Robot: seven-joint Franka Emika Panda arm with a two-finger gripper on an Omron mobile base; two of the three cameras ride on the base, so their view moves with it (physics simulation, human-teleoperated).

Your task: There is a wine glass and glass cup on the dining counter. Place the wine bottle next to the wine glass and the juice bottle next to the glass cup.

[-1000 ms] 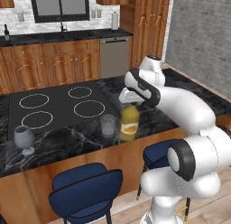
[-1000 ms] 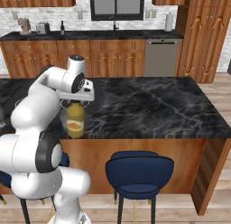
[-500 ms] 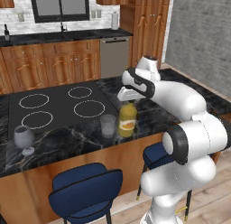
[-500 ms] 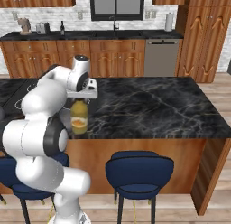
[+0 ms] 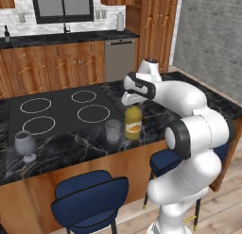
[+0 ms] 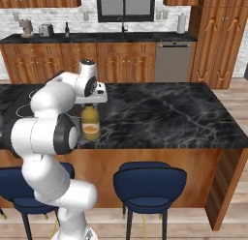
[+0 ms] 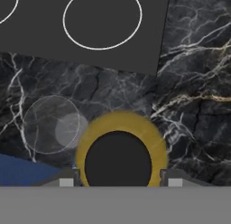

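The juice bottle (image 5: 133, 123) (image 6: 90, 124), yellow-orange with a black cap (image 7: 118, 162), stands upright on the dining counter (image 5: 71, 144) (image 6: 160, 113) near its front edge. My gripper (image 5: 133, 102) (image 6: 91, 103) (image 7: 120, 181) comes down from above and is shut on the bottle's top. The glass cup (image 5: 113, 131) (image 7: 50, 124) stands close beside the bottle, to its left in the left base view, with a small gap between them. The wine glass (image 5: 25, 144) sits at the counter's far left. The wine bottle (image 5: 6, 33) (image 6: 67, 29) stands on the back counter.
White cooktop rings (image 5: 92, 113) (image 7: 102, 19) lie behind the cup and bottle. Blue stools (image 5: 90, 204) (image 6: 149, 181) stand under the counter's front edge. A toaster (image 6: 46, 30) sits on the back counter by the wine bottle. Bare marble (image 6: 193, 118) stretches to the right.
The arm's elbow has swung and its posture has shifted. The gripped juice bottle has edged slightly back from the counter's front edge. The cup and wine glass have stayed put.
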